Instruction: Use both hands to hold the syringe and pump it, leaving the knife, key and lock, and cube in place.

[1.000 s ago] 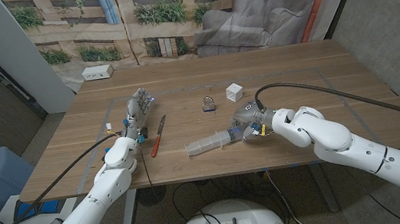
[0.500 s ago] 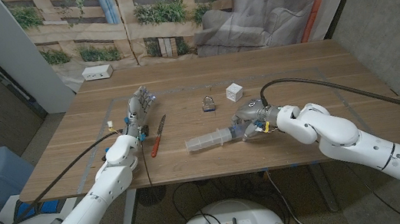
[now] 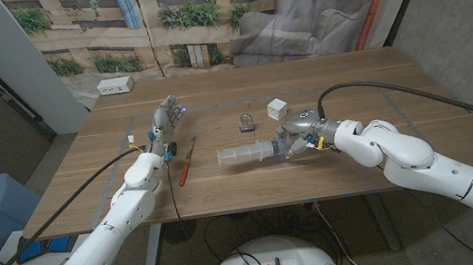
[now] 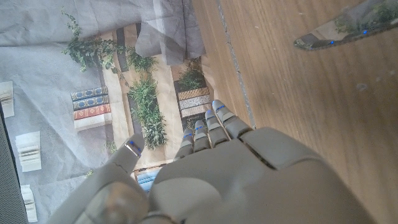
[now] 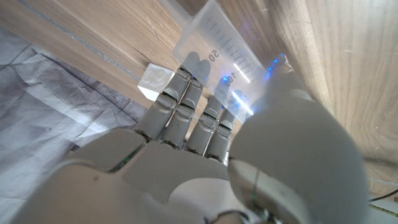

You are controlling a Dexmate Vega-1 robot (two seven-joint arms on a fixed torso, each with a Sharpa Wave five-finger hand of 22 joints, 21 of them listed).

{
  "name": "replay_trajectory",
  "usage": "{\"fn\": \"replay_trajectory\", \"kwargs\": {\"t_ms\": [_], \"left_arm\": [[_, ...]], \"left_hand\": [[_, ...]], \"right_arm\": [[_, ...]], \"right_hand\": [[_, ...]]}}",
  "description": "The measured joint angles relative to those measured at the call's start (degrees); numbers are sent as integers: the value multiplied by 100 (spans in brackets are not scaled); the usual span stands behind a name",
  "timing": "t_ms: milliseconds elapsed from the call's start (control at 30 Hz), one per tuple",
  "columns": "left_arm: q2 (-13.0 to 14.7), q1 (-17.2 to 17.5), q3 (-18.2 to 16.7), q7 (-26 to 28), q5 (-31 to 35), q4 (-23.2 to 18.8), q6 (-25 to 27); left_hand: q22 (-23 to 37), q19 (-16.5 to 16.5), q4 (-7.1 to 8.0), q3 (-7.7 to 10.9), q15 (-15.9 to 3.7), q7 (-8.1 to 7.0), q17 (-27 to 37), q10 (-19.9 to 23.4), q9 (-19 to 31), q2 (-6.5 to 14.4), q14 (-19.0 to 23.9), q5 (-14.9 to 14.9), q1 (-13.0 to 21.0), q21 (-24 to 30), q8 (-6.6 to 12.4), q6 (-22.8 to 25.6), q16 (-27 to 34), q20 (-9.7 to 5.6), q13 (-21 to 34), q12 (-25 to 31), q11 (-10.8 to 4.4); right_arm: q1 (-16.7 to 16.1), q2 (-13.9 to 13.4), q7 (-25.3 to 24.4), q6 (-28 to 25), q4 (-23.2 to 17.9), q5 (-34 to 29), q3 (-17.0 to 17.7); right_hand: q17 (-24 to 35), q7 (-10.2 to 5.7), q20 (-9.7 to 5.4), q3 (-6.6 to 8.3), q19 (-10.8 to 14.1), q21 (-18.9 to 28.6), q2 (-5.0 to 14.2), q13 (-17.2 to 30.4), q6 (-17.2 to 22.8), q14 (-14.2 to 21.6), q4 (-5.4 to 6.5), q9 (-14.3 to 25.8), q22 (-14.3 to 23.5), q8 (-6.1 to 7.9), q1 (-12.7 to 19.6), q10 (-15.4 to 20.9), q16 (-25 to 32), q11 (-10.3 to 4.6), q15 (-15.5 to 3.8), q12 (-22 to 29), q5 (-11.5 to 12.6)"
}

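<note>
Gripping the syringe [image 3: 246, 154], right hand [image 3: 299, 133] over wooden table [image 3: 213, 94], left hand [image 3: 165, 124] released, grey backdrop [image 3: 320, 2]

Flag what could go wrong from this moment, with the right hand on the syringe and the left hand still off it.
1. The right hand grips the syringe at one end only, so the long barrel could tilt or slip.
2. The padlock and white cube sit just behind the syringe; a swing could knock them.
3. The left hand must cross over the knife to reach the syringe and might nudge it.
</note>
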Motion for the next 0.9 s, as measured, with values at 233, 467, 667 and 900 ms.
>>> {"fn": "replay_trajectory", "kwargs": {"t_ms": [233, 467, 667, 900], "left_arm": [[144, 60, 0, 123, 66, -368, 135], [268, 148, -27, 286, 149, -700, 302], [306, 171, -33, 412, 209, -797, 519], [581, 282, -80, 478, 211, -1407, 823]], "left_hand": [[0, 0, 18, 18, 6, 0, 0, 0, 0, 0, 6, 0, 0, 0, 0, 0, 0, 0, 0, 0, 0], [0, 0, 17, 17, 31, 21, 0, 0, 0, 0, 31, 0, 0, 0, 0, 21, 0, 0, 0, 0, 0], [0, 0, 17, 17, 31, 21, 0, 0, 0, 0, 31, 0, 0, 0, 0, 21, 0, 0, 0, 0, 0], [0, 30, 17, 17, 31, 52, 0, 1, 0, 0, 31, 0, 0, 0, 0, 52, -11, 30, 0, 0, 1]], "right_arm": [[-94, -76, -416, -150, -52, 357, 181], [-182, -124, -691, -266, -58, 634, 356], [-267, -114, -789, -316, -49, 741, 515], [-328, -77, -1272, -517, 3, 1320, 632]], "right_hand": [[25, 29, 29, -24, -51, 35, 0, 0, 30, 0, -24, 0, 1, -44, 0, 0, -42, 0, 0, 0, 0], [48, 40, 30, -48, -50, 35, 0, 2, 41, -1, -1, 0, 1, -59, 0, 0, -44, 0, 0, -1, 0], [74, 30, 30, -71, -50, 35, 0, 4, 72, -1, -25, 0, 1, -111, 0, 42, -111, 1, 0, -22, 0], [74, 39, 10, -103, -70, 35, 0, -8, 82, -1, 6, -16, 1, -147, 0, 41, -151, 1, 0, -38, 0]]}}
